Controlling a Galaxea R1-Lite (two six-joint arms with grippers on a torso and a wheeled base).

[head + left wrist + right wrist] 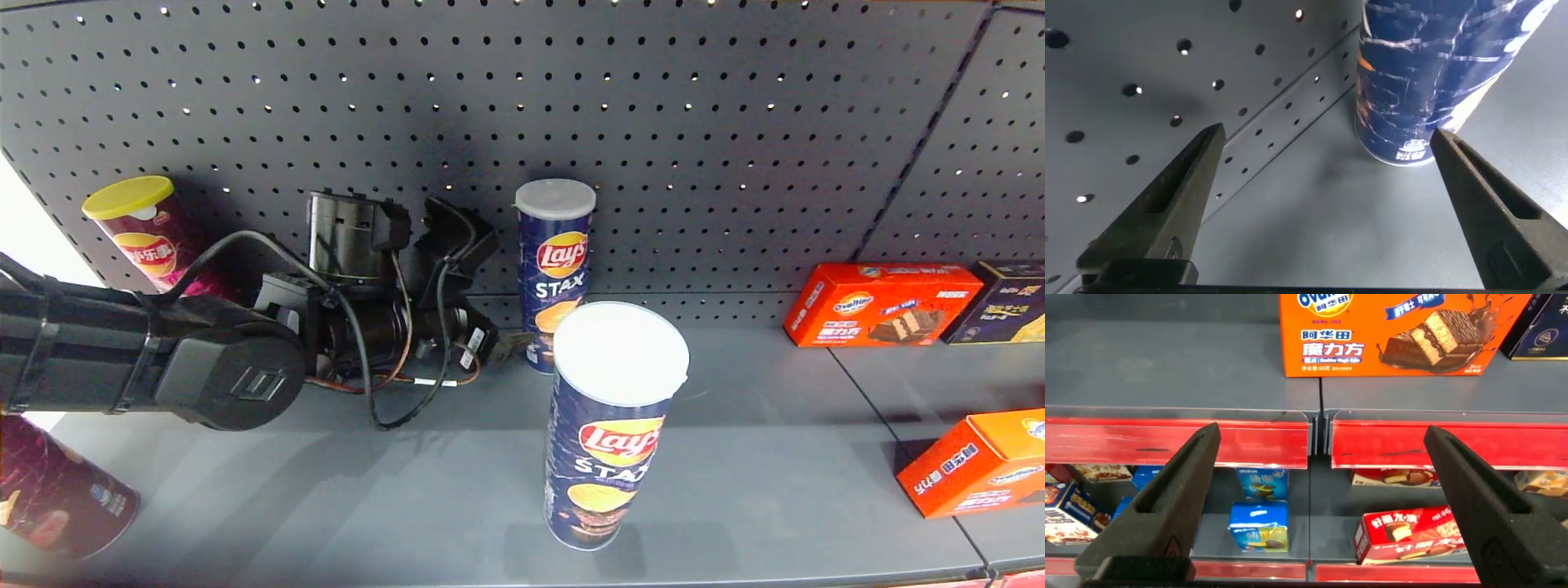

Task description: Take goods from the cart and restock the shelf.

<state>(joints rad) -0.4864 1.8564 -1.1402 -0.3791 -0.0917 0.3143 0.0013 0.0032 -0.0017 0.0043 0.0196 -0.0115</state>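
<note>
Nearest stands the front can (608, 425), dark blue and white-lidded, upright on the grey metal shelf (775, 457). The rear can (553, 269) stands against the perforated back panel (653, 122). My left gripper (1324, 135) gapes empty just beside the rear can's base. My right gripper (1321, 431), also spread wide, faces red-edged lower shelves (1257, 441) of boxed snacks.

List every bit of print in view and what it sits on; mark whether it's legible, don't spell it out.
Front can: logo and a word below, legible.
Rear can: same logo and word, legible.
Yellow-lidded can: characters, too small.
Orange box: logo and characters, legible.
Dark box: too small.
Lower-shelf packs: blurred.
</note>
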